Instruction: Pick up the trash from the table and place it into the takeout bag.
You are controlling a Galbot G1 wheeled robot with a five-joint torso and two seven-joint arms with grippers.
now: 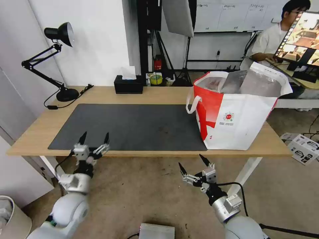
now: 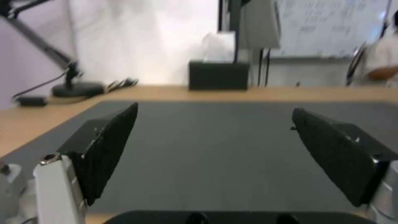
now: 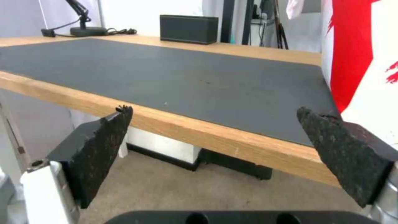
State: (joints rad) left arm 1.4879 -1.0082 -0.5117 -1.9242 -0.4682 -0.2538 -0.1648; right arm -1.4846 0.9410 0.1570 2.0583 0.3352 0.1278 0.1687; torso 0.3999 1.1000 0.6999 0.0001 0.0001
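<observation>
Head view: light-wood surface [image 1: 159, 94] on white legs, carrying a large dark grey mat [image 1: 133, 126]. Takeout bag [image 1: 237, 111], white and red with foil lining, upright on the right end of the surface, mouth open, its near corner overlapping the mat's right edge. Clear wrapped items visible inside the bag's mouth; contents not identifiable. Black tissue box [image 1: 128, 84] at the far edge, black desk lamp [image 1: 61, 59] at the far left corner. Left gripper [image 1: 94, 140] at the near edge of the surface over the mat's front left corner, fingers spread wide, holding nothing. Right gripper [image 1: 192, 164] lower, off the near edge above the floor, fingers wide, empty.

Left wrist view: fingers [image 2: 108, 146] wide apart over bare mat; tissue box and lamp base beyond.

Right wrist view: fingers [image 3: 99, 149] wide apart in front of the surface's front edge; bag's red-and-white side close by on the mat's end.
</observation>
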